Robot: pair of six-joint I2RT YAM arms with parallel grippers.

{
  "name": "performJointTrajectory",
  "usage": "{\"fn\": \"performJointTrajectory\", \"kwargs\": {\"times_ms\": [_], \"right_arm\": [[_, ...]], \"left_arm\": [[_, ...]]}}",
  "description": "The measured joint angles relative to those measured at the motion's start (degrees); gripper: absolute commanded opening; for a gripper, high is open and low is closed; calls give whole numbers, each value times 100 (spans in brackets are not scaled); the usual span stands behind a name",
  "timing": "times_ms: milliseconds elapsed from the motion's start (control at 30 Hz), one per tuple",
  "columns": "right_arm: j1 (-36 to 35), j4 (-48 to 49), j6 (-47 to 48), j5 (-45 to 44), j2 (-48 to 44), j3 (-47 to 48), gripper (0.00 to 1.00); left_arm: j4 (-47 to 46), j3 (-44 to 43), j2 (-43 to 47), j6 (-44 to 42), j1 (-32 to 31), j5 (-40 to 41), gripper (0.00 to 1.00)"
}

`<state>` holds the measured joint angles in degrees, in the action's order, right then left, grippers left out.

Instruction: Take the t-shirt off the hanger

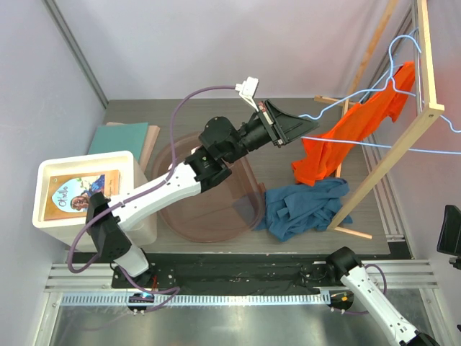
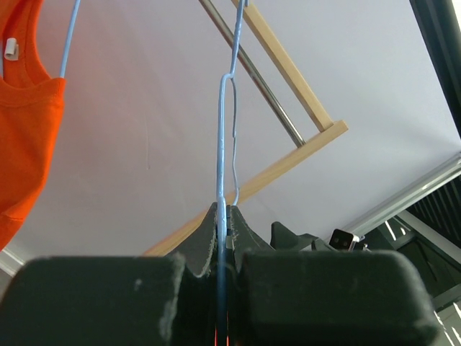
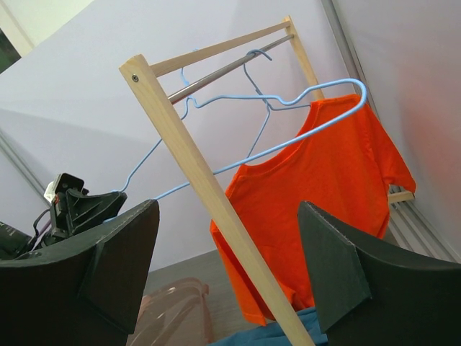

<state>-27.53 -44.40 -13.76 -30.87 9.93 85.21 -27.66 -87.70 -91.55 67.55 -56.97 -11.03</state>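
Note:
An orange t-shirt [image 1: 344,140] hangs on a light-blue wire hanger [image 1: 338,104] from the wooden rack [image 1: 403,140] at the right; it droops off the hanger's left side, towards the table. My left gripper [image 1: 301,128] is raised and shut on the left end of a second, empty hanger; in the left wrist view the wire [image 2: 223,144] runs straight up between the closed fingers [image 2: 204,231], with the shirt [image 2: 25,122] at upper left. My right gripper [image 3: 229,209] is open and empty, raised at the right edge [image 1: 450,238], facing the rack post, shirt [image 3: 317,187] and hangers [image 3: 358,90].
A blue t-shirt [image 1: 302,207] lies crumpled on the table below the orange one. A translucent pink tub [image 1: 209,198] sits mid-table under my left arm. A white bin [image 1: 54,169] holding a book stands at the left, with teal and wooden boards [image 1: 126,137] behind it.

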Motion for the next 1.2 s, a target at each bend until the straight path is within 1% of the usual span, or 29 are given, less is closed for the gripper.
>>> {"fn": "performJointTrajectory", "kwargs": {"times_ms": [567, 900, 1200], "right_arm": [[0, -2, 0, 13, 0, 2, 83], [0, -2, -2, 13, 0, 0, 83], [0, -2, -11, 20, 0, -2, 83]], "left_arm": [[15, -7, -87, 201, -127, -149, 0], [50, 446, -59, 278, -157, -214, 0], [-55, 535, -9, 278, -157, -323, 0]]}}
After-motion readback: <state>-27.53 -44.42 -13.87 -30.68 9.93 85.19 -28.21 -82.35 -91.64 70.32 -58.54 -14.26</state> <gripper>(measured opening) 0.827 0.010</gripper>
